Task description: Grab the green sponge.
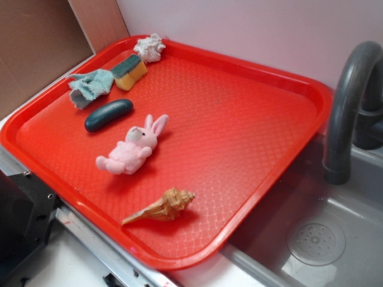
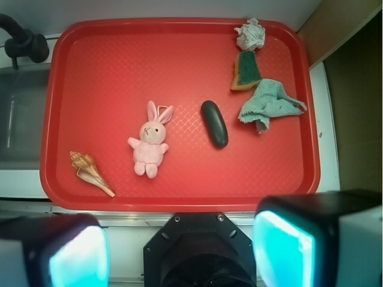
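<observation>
The green sponge (image 1: 129,71), a yellow block with a dark green top, lies at the far left corner of the red tray (image 1: 251,78), between the white crumpled rag and the teal cloth. In the wrist view it (image 2: 245,70) sits at the upper right of the tray (image 2: 108,66). My gripper (image 2: 179,251) shows only in the wrist view: its two cyan-padded fingers (image 2: 281,248) stand wide apart with nothing between them, high above the tray's near edge and far from the sponge. The gripper is not in the exterior view.
On the tray: pale teal cloth (image 1: 91,86), dark teal oblong object (image 1: 108,115), pink toy bunny (image 1: 134,146), seashell (image 1: 163,207), white crumpled rag (image 1: 149,48). A grey faucet (image 1: 350,101) and sink (image 1: 317,239) are to the right. A brown panel (image 1: 36,48) stands at the left.
</observation>
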Tool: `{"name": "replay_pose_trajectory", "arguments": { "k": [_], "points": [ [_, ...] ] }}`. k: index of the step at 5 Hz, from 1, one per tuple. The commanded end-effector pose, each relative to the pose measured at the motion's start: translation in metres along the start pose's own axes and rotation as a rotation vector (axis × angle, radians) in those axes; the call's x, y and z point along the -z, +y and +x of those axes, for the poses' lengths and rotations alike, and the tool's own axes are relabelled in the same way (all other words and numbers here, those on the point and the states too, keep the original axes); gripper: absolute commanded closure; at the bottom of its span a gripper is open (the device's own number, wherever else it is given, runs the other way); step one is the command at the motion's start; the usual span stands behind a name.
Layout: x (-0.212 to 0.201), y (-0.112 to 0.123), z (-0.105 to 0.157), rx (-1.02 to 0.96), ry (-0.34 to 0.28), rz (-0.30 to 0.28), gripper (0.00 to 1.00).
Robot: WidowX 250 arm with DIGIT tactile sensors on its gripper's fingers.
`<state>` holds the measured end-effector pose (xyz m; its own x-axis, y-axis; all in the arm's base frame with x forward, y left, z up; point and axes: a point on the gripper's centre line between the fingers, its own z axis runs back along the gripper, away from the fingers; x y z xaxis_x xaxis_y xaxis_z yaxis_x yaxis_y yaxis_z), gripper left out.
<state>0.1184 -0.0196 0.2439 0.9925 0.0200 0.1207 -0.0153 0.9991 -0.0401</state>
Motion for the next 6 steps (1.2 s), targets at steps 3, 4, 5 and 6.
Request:
{"name": "replay_pose_trajectory", "arguments": {
  "k": [3,4,5,6],
  "points": [
    [0.036,0.033,0.031,-0.087,-0.2,0.067,0.0],
    [0.058,0.046,0.049,-0.105,-0.228,0.113,0.0],
    [0.088,0.067,0.076,-0.107,-0.239,0.084,0.0],
    [0.102,0.081,0.091,-0.136,-0.241,0.107,0.0]
  ]
}}
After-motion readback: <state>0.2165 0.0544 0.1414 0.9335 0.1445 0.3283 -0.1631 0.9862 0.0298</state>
